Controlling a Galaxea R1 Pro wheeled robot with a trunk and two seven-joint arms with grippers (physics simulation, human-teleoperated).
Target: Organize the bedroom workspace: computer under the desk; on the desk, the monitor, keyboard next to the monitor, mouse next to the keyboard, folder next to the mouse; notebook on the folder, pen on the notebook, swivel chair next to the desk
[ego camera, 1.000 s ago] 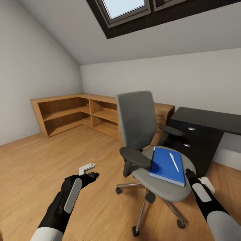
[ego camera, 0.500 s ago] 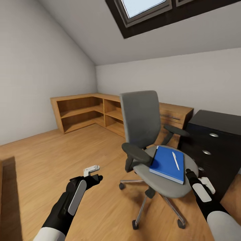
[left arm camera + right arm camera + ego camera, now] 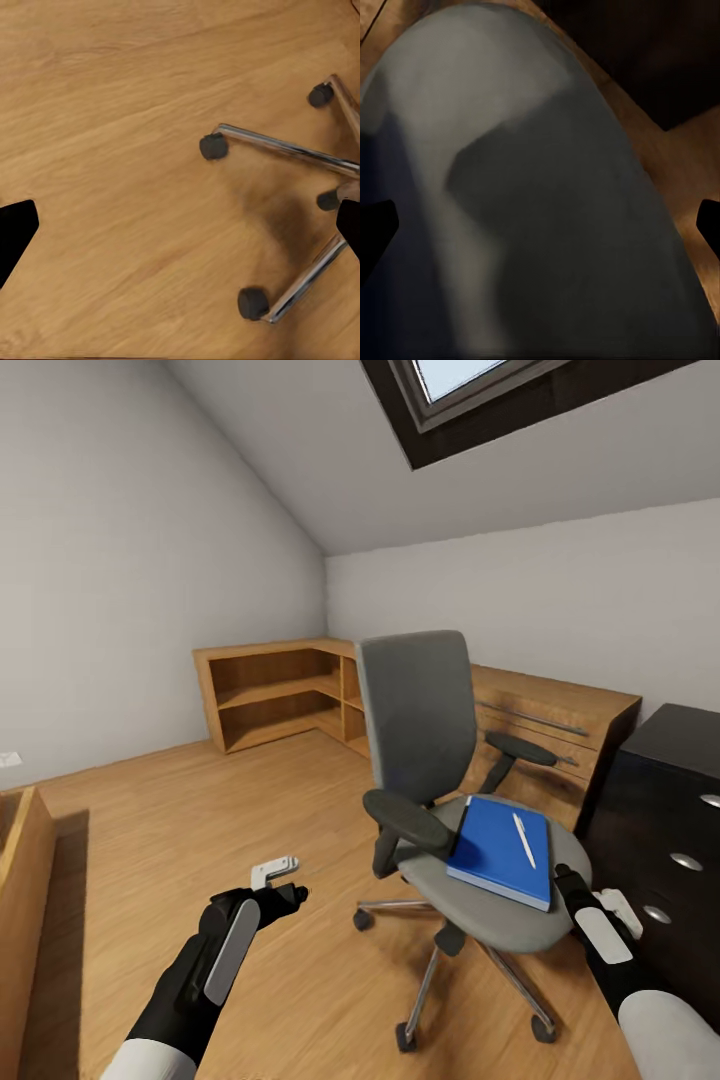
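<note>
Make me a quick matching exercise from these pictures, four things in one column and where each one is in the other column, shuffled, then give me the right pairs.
Things:
1. folder
2. pen
3. swivel chair
4. left gripper

Places:
A. on the wooden floor
B. on the chair's seat
C. above bare floor, beside the chair
D. on the blue cover

Pairs: 1-B, 2-D, 3-A, 4-C

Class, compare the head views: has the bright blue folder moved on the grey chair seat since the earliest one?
No. The bright blue folder lies at the same spot on the grey chair seat; the chair moved along as the camera swung, shifting the background.
</note>
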